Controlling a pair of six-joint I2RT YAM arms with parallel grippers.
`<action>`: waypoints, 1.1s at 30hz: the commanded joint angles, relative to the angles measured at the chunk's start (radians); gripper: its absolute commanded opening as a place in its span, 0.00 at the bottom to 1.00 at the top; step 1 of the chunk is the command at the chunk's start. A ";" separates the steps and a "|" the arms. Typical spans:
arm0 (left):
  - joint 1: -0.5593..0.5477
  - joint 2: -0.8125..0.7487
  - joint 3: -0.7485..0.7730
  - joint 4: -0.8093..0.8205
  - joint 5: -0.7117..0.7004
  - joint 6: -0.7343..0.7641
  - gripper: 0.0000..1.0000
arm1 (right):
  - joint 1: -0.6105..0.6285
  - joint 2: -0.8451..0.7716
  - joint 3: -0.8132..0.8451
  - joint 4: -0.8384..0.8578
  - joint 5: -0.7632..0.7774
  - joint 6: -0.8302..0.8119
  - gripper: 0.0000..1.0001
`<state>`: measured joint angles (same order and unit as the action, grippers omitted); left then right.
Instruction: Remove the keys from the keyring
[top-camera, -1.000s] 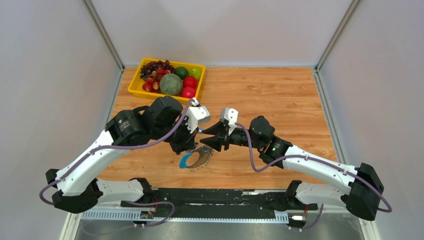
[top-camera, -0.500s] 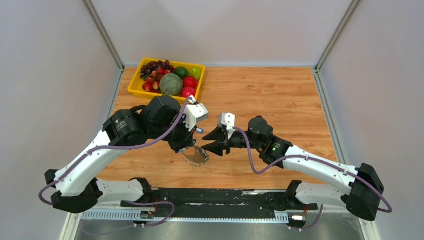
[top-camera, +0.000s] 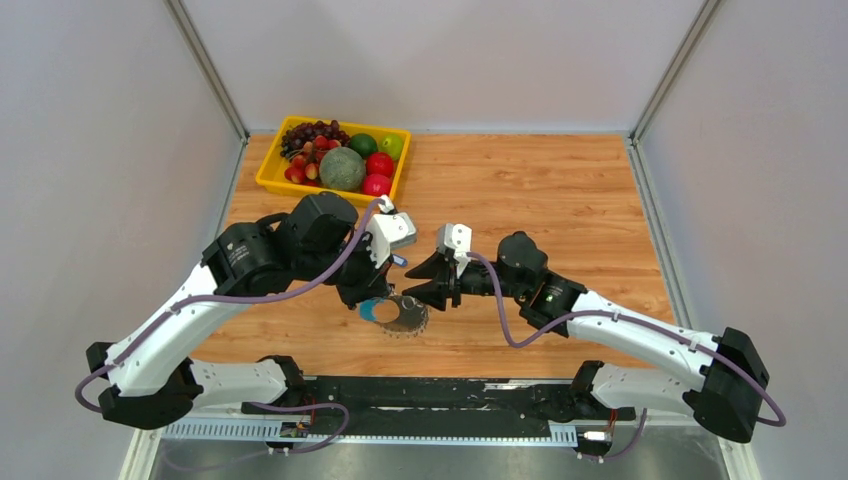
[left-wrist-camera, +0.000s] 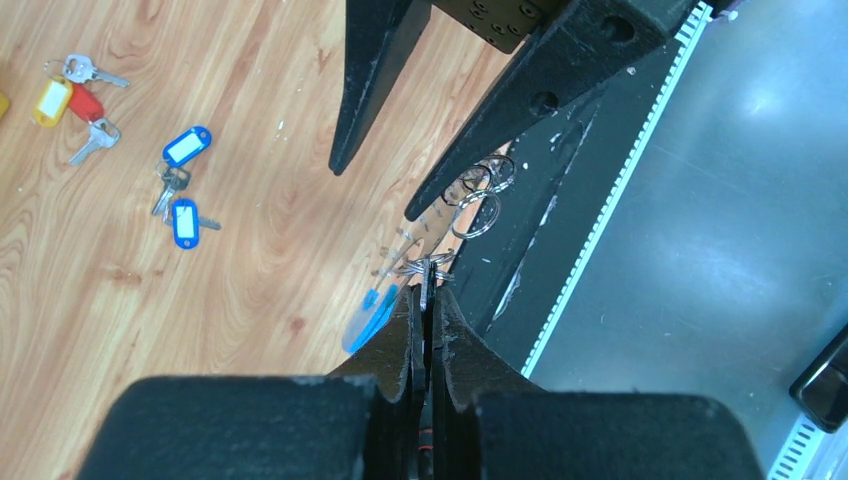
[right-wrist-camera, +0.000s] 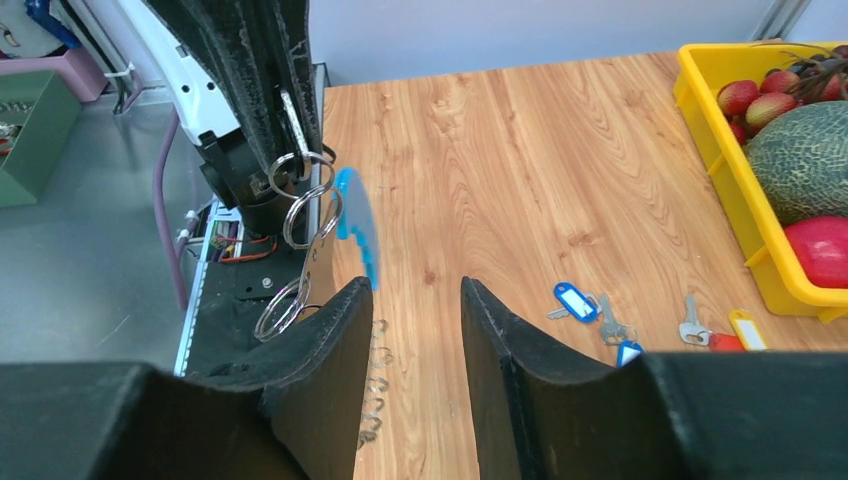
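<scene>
1. Pinching the rim of the hoop-shaped keyring (left-wrist-camera: 372, 318), the left gripper (left-wrist-camera: 426, 300) has its two black fingers pressed almost flat together. Small silvery rings are bunched at their tips.
2. The right gripper (right-wrist-camera: 413, 290) stands partly open and holds nothing. In the right wrist view a strip of the hoop's silvery fringe runs down between its fingers, just beside the left one. Whether it touches cannot be told.
3. The left arm reaches in from the near left with its elbow bent high and its wrist tipped down toward the near right. The right arm lies low from the near right, its fingers pointing left at the left gripper.
4. The keyring is held clear of the wooden table (top-camera: 560, 200), near the near edge, between the two grippers. From above, its bright blue plastic arc faces left and the silvery fringe faces right. From the right wrist it is nearly edge-on, running from the left gripper toward the right one.
5. Small silvery keys (left-wrist-camera: 183, 222) with blue, red and orange plastic tags lie loose on the wood, well apart from the hoop.
6. A yellow plastic fruit tray (top-camera: 272, 172) sits at the far left.
</scene>
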<state>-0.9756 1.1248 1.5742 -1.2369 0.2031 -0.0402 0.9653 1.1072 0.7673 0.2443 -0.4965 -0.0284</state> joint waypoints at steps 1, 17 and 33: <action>-0.002 -0.018 0.003 0.049 0.026 0.025 0.00 | -0.005 -0.044 0.034 0.042 0.060 0.015 0.43; -0.003 -0.027 -0.019 0.058 0.048 0.027 0.00 | -0.004 -0.091 0.022 0.042 -0.073 -0.015 0.42; -0.002 -0.024 -0.004 0.060 0.069 0.031 0.00 | -0.003 -0.036 0.034 0.084 -0.195 -0.015 0.37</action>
<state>-0.9756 1.1191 1.5448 -1.2289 0.2459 -0.0200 0.9653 1.0515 0.7673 0.2649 -0.6594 -0.0505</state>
